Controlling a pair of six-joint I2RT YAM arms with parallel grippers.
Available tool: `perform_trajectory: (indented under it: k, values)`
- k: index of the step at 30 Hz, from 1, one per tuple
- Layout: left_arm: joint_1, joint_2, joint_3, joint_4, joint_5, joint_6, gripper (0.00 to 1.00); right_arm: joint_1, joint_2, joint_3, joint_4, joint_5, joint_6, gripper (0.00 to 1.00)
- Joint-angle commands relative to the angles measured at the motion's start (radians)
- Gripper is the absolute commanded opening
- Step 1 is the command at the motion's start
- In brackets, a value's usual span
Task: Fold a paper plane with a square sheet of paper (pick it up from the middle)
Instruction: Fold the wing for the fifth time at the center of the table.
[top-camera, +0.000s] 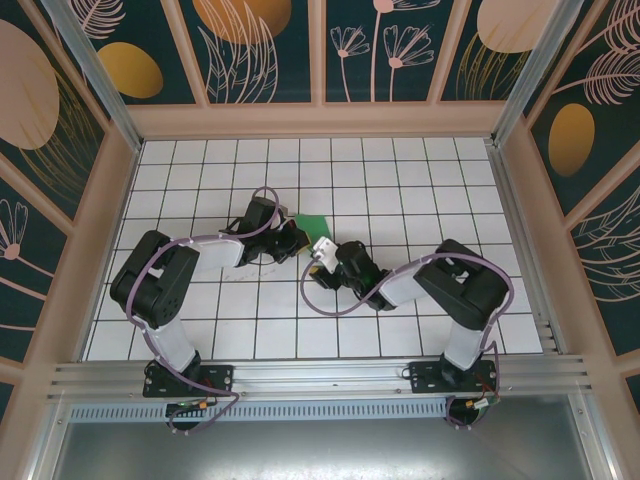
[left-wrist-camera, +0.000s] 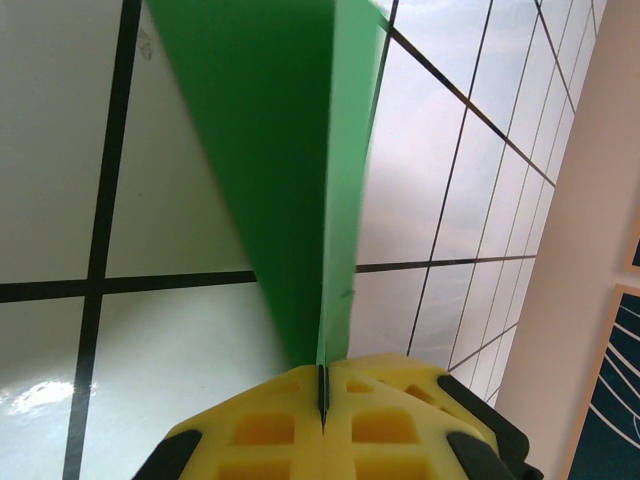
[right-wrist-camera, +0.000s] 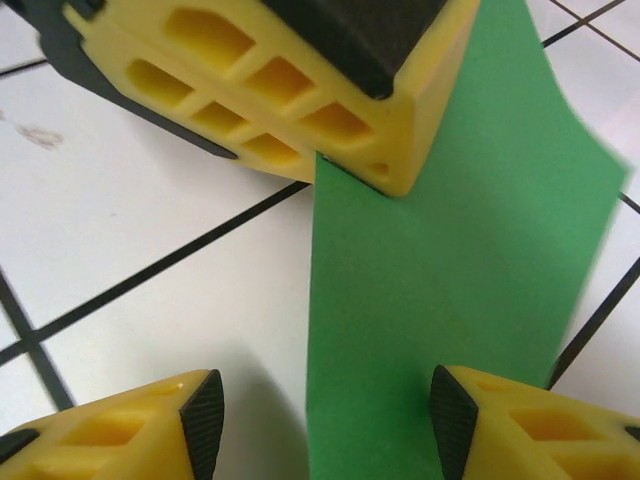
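Left tool (left-wrist-camera: 322, 395): fully closed, its yellow pads (left-wrist-camera: 265, 425) pinching one edge of the green paper (left-wrist-camera: 290, 200). From the pads the folded sheet runs to the top of the left wrist frame, over the white tiled bench (left-wrist-camera: 60, 150). Right tool (right-wrist-camera: 327, 415): parted, a fingertip (right-wrist-camera: 200, 425) on each side of the paper's lower end at the bottom of its frame, gripping nothing. In the top view the paper sits at frame centre, just above both of my tools.

Green sheet of paper (right-wrist-camera: 450, 250), folded double, one end pinched, lifted off tiles (right-wrist-camera: 130, 190).
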Motion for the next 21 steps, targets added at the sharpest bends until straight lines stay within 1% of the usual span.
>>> perform_trajectory:
  k: [1,3,8,9,12,16,21]
  values:
    - [-0.005,-0.028,0.026,-0.035,-0.005,-0.003,0.01,0.009,0.027,0.027,0.092,0.046,-0.067,0.58]
    - [-0.005,-0.026,0.026,-0.039,-0.007,-0.002,0.01,0.009,0.040,0.028,0.121,0.055,-0.079,0.55]
    - [-0.005,-0.033,0.027,-0.053,-0.011,0.003,0.01,0.009,0.070,0.044,0.130,0.072,-0.110,0.47]
    - [-0.005,-0.034,0.027,-0.056,-0.012,0.004,0.01,0.009,0.070,0.042,0.131,0.069,-0.115,0.45]
    - [-0.005,-0.036,0.028,-0.062,-0.014,0.007,0.01,0.007,0.069,0.044,0.117,0.043,-0.118,0.43]
    - [-0.005,-0.049,0.035,-0.073,-0.026,0.009,0.02,-0.002,0.064,0.065,0.045,-0.036,-0.107,0.28]
    - [-0.005,-0.049,0.043,-0.098,-0.041,0.025,0.04,-0.011,0.051,0.065,0.027,-0.077,-0.082,0.27]
